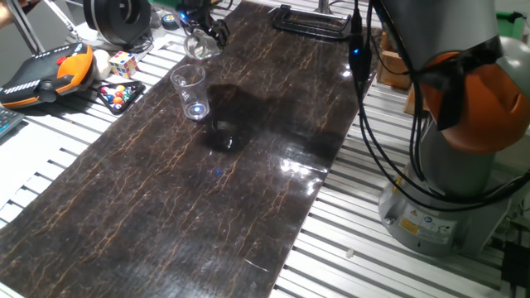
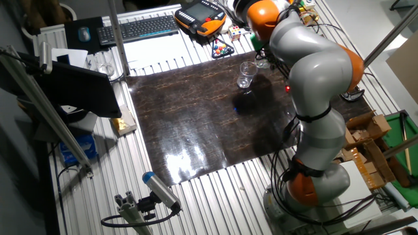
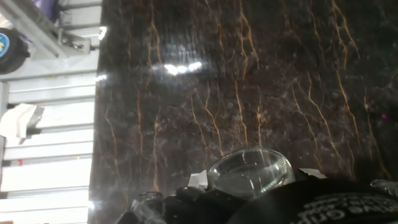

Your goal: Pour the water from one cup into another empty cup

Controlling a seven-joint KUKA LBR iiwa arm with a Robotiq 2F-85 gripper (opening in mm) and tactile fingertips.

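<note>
The short glass tumbler (image 1: 199,45) sits pinched between my gripper (image 1: 201,39) fingers, lifted and tilted. The taller tapered cup (image 1: 191,91) stands below and just forward of the fingers. Risk: if I tilt before aligning the rims, water spills onto the dark mat (image 1: 248,190).

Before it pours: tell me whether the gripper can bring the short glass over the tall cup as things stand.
Probably yes. The gripper holds the short glass raised just behind the tall cup, which stands upright on the dark mat with nothing between them.
</note>
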